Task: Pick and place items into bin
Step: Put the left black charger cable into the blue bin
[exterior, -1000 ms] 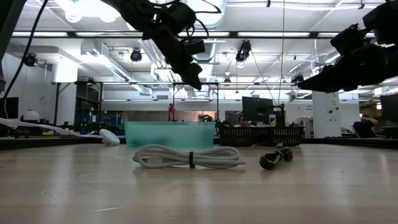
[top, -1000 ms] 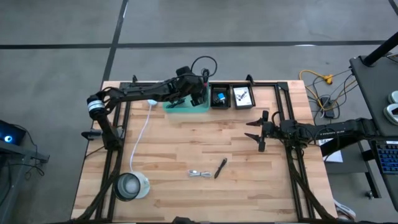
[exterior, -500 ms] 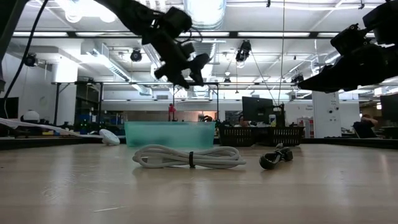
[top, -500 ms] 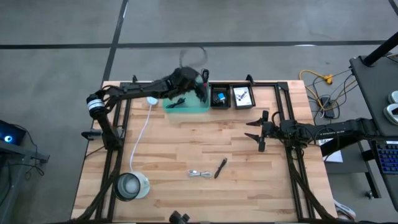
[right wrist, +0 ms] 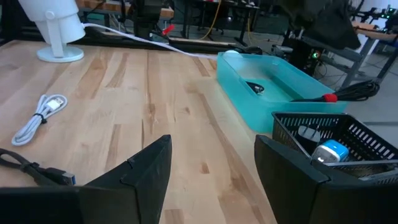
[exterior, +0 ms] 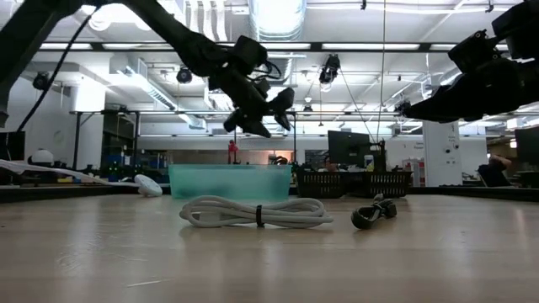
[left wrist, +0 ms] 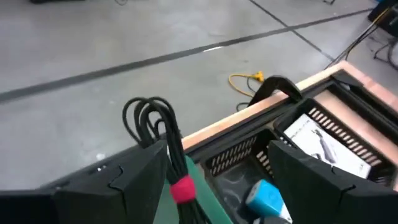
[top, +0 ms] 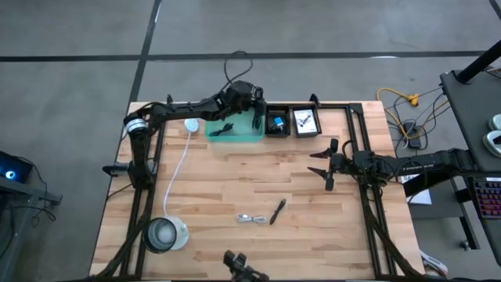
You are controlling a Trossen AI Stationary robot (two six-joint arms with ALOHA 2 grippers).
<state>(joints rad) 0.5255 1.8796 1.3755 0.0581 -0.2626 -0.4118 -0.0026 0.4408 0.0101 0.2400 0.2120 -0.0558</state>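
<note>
My left gripper hangs open over the right end of the teal bin. A black cable bundle with a red tie lies between its fingers. The bundle's loops stick out past the table's far edge, and in the right wrist view the bundle shows at rim height at the bin's right end. Another dark item lies in the bin. A silvery cable and a black cable lie on the table near its near edge. My right gripper waits open at the table's right. My left gripper is open, with its fingers wide apart. The black cable bundle runs close along the inner side of one finger, just by the red tie. I cannot tell whether the finger touches it.
Two black baskets stand right of the bin, and one holds a blue-and-white piece. A white lamp with a round head stands at the near left. A long white cord with a disc runs from it toward the bin.
My left gripper has tipped up over the bin, from pointing down to a slant, and has turned toward the table's right. The cable's loops have shifted a little further out past the far edge.
</note>
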